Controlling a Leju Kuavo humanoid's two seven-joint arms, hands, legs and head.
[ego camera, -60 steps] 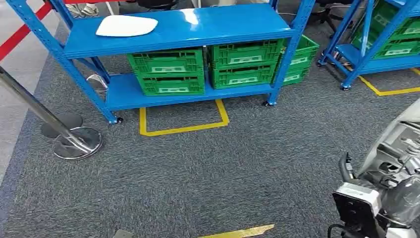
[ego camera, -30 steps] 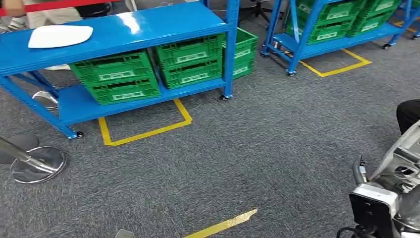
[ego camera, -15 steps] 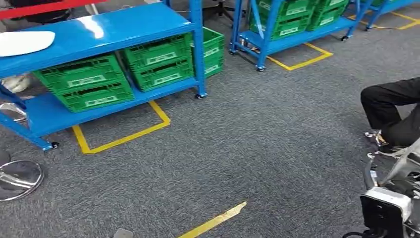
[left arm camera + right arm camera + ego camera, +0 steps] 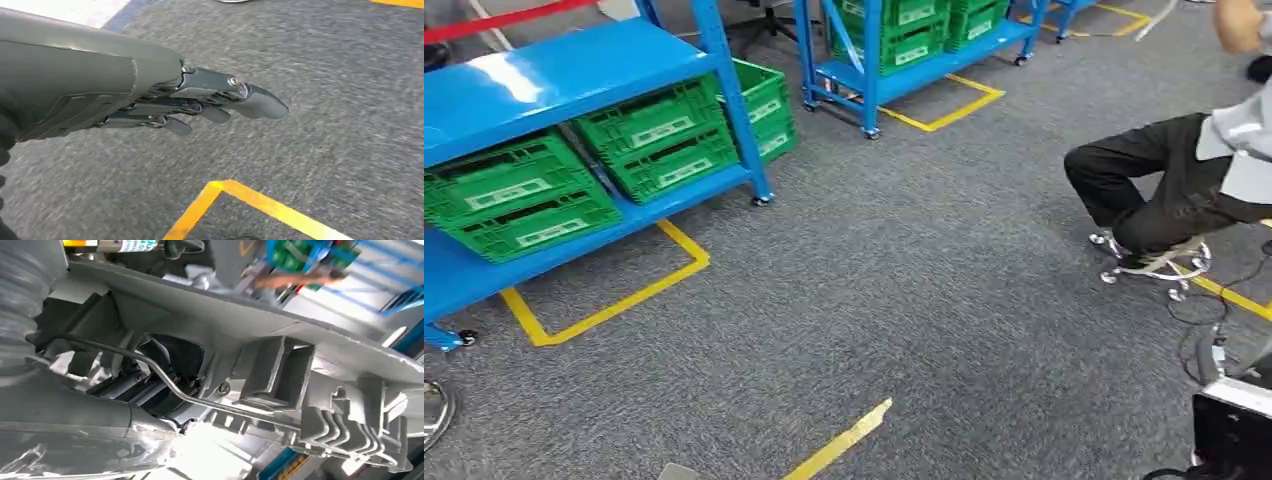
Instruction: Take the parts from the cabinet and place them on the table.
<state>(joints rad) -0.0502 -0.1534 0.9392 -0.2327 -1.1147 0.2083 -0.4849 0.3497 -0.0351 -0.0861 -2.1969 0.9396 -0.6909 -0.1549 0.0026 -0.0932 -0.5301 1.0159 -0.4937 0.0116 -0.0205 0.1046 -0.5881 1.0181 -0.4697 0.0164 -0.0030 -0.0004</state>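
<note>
**A:** Item one, nearest the body?

**B:** Right hand (image 4: 105, 385), entered from the right wrist view. It holds the metal part (image 4: 280, 365) close against itself. The part hides most of the fingers, so their lie is not recorded.

**A:** Describe the part.

**B:** Silver-grey casting, long and flat-faced. It has box-shaped pockets at mid-length and a row of curved ribs at the end farthest from the hand. A thin rod (image 4: 165, 375) crosses in front of it. It is carried in the air, well clear of the racks.

**A:** Item two?

**B:** Left hand (image 4: 200, 100), from the left wrist view. Its fingers are stretched out straight with nothing in them. It hangs above the grey carpet (image 4: 325, 100), and a corner of yellow tape (image 4: 220, 187) lies below it.

**A:** What does the head view add?

**B:** The room. Nearest is a short yellow strip (image 4: 836, 448) on the carpet. Beyond it is a taped yellow outline (image 4: 604, 310) at the foot of the near blue rack (image 4: 554, 65).

**A:** Contents of the rack?

**B:** Green crates (image 4: 584, 165), stacked in pairs on the lower shelf under the top shelf. A further green stack (image 4: 766, 105) stands just past the rack's corner post.

**A:** To the right?

**B:** A person (image 4: 1184, 180) is seated on a wheeled stool (image 4: 1154, 265). Cables (image 4: 1204, 325) lie on the carpet beside it.

**A:** Farthest?

**B:** A second blue rack (image 4: 864, 75) with green crates, inside its own yellow outline.
</note>
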